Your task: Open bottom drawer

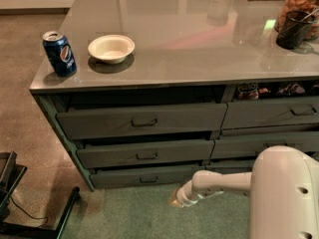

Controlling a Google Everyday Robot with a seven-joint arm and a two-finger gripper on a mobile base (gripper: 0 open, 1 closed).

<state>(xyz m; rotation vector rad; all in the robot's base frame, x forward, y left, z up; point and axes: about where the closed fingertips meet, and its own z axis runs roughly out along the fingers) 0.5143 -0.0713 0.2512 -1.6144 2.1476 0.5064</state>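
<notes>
The bottom drawer (119, 177) is the thin dark grey-green front at the foot of the left stack, with a small dark loop handle (148, 179) at its centre. It stands out a little from the cabinet, like the two taller fronts above it. My gripper (176, 200) is low over the green carpet, just in front of and below the drawer's right end, to the right of the handle. It is apart from the handle. My white arm (219, 183) reaches to it from the right.
On the grey counter (199, 59) are a blue soda can (59, 53), a white bowl (111, 48) and a dark cup (294, 30) before a snack jar. A neighbouring drawer stack (269, 114) is on the right. A black stand (30, 218) sits at the lower left.
</notes>
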